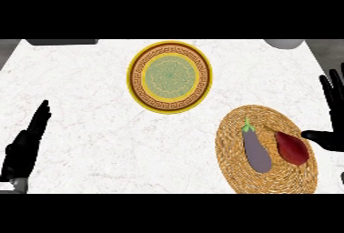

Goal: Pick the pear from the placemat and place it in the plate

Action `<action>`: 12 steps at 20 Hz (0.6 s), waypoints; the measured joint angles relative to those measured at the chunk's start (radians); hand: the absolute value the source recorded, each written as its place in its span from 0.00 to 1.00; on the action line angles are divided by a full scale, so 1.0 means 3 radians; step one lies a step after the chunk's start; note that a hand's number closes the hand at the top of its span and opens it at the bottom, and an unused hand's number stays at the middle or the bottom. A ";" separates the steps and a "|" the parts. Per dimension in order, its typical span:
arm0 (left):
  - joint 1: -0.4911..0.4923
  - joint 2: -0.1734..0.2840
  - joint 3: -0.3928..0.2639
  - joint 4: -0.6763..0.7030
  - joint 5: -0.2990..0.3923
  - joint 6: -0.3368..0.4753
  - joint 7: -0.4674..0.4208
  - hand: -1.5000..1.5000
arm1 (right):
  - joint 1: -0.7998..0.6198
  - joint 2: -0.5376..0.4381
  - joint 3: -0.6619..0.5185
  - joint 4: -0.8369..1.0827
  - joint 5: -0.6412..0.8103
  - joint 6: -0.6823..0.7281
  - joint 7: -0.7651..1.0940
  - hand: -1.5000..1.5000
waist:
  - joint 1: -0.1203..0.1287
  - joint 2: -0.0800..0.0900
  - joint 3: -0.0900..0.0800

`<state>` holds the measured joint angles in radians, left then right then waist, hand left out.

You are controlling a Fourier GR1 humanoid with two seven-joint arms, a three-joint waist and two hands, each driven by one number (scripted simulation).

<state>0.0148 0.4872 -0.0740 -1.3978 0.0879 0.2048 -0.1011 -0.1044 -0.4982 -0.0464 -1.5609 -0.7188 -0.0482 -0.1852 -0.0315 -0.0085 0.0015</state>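
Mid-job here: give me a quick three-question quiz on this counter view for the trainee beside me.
1. True or false: the pear already lies on the plate.
2. Which item lies beside the pear on the woven placemat? A) banana B) eggplant C) carrot
3. Fill in: the hand nearer the pear is the robot's ____ hand.

Key: 1. False; it is on the placemat, and the plate holds nothing. 2. B. 3. Right; it is open beside the placemat, while the left hand is open at the view's left edge.
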 measured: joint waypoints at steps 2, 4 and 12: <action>0.0122 -0.0002 -0.0015 -0.0032 -0.0062 0.0011 -0.0110 0.50 | 0.0272 0.0000 -0.0198 -0.0164 -0.0124 0.0055 -0.0097 0.00 | 0.0006 0.0001 -0.0001; 0.0173 -0.0026 -0.0027 -0.0054 -0.0120 0.0009 -0.0166 0.50 | 0.0531 -0.0042 -0.0376 -0.0306 -0.0233 0.0225 -0.0137 0.00 | 0.0026 0.0007 -0.0003; 0.0254 -0.0059 -0.0032 -0.0144 -0.0229 0.0007 -0.0217 0.50 | 0.1073 -0.0693 -0.0645 -0.0495 -0.0108 0.0979 0.0113 0.00 | 0.0068 0.0020 -0.0005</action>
<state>0.0910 0.4694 -0.0836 -1.4411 0.0192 0.2069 -0.1663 0.2177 -0.7061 -0.2397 -1.7096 -0.7512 0.2455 -0.1515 -0.0110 -0.0026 -0.0001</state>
